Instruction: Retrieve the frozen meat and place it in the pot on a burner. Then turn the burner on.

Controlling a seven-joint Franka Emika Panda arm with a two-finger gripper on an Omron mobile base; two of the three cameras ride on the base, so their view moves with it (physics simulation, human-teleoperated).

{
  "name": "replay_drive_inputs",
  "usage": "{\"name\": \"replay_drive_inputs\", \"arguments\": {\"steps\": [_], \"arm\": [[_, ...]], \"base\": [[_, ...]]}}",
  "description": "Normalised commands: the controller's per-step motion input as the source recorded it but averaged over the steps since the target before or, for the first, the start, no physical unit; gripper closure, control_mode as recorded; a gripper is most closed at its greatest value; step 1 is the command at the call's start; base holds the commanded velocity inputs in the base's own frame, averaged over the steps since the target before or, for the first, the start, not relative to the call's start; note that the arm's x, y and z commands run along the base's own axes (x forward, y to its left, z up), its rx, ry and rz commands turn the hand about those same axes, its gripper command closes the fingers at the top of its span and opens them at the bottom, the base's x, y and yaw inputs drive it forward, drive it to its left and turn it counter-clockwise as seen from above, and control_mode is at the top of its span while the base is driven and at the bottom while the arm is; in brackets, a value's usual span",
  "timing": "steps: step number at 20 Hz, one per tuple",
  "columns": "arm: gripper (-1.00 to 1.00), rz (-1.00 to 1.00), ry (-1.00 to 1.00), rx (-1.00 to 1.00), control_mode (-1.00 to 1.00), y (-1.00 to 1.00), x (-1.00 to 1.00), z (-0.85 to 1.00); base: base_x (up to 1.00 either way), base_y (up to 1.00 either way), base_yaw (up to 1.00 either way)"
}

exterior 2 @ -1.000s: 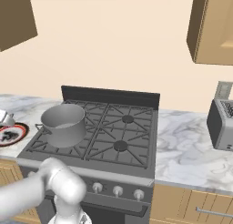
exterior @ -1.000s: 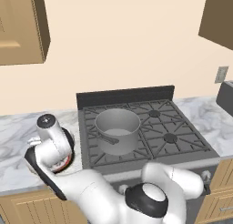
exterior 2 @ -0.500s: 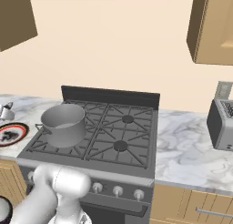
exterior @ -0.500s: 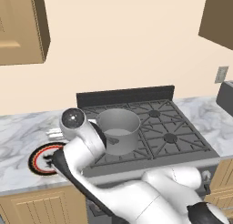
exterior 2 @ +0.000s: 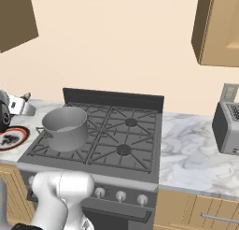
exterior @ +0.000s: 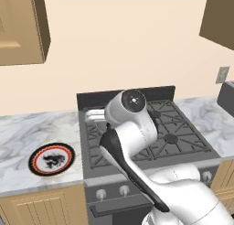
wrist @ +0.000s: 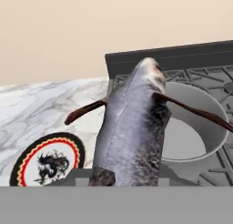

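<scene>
step: we carry the frozen meat (wrist: 134, 132), clenched in our end effector (wrist: 104, 175) | next: lower into pot (wrist: 193, 120)

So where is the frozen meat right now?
In the hand view the frozen meat is held in the gripper, raised in front of the pot on the stove, with the red-rimmed plate on the marble counter to its left.

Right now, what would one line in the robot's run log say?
gripper: shut on meat | meat: held up beside pot | pot: empty, on front-left burner | plate: on counter left of stove | burner: not yet on
</scene>
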Motion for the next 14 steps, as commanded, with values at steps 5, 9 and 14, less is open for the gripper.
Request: {"name": "replay_drive_inputs", "arguments": {"steps": [5, 9, 14], "arm": [[1.0, 0.01, 0.09, 0.09, -1.0, -0.55, 0.13, 0.3], [1.0, 0.0, 0.22, 0.01, -1.0, -0.34, 0.32, -0.1], [1.0, 0.0, 0.15, 0.0, -1.0, -0.19, 0.29, -0.25]], "base": [[0.0, 0.0, 0.0], [0.0, 0.0, 0.0], [0.0, 0.0, 0.0]]}}
